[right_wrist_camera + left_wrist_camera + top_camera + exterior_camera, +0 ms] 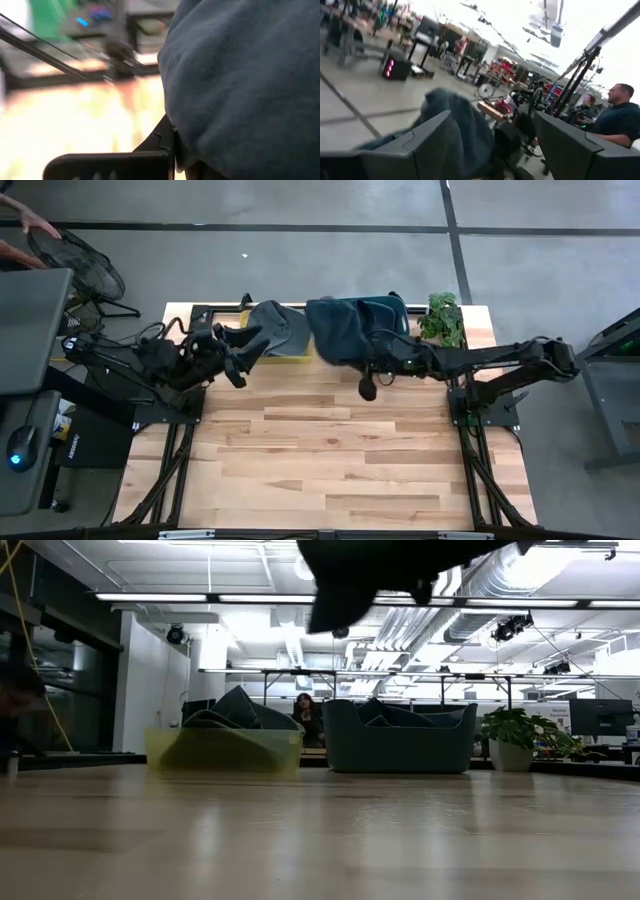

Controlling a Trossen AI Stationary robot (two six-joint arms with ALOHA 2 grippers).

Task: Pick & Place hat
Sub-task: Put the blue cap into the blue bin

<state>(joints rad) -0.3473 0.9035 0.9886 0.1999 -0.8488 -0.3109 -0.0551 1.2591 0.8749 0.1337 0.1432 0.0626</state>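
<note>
My right gripper (372, 370) is shut on a dark blue hat (335, 330) and holds it high in front of the teal bin (392, 308). In the low view this hat (370, 570) hangs at the top of the picture, well above the table. A grey hat (280, 328) lies in the yellow bin (272, 360), resting on other cloth there. My left gripper (236, 358) is open at that bin's left side. Its fingers are high above the table, clear of the grey hat (455, 125). My right gripper holds the dark blue hat near one edge (180, 145). One finger (110, 162) shows beside the cloth, and the cloth itself covers the place of contact. The hat is lifted clear of the table and bulges out past the fingers toward the far edge.
The yellow bin (225, 750) and the teal bin (395, 750) stand side by side at the table's far edge, both with cloth in them. A potted plant (442, 318) stands to the right of the teal bin. Bare wood (330, 450) stretches across the near half. People show in the room behind.
</note>
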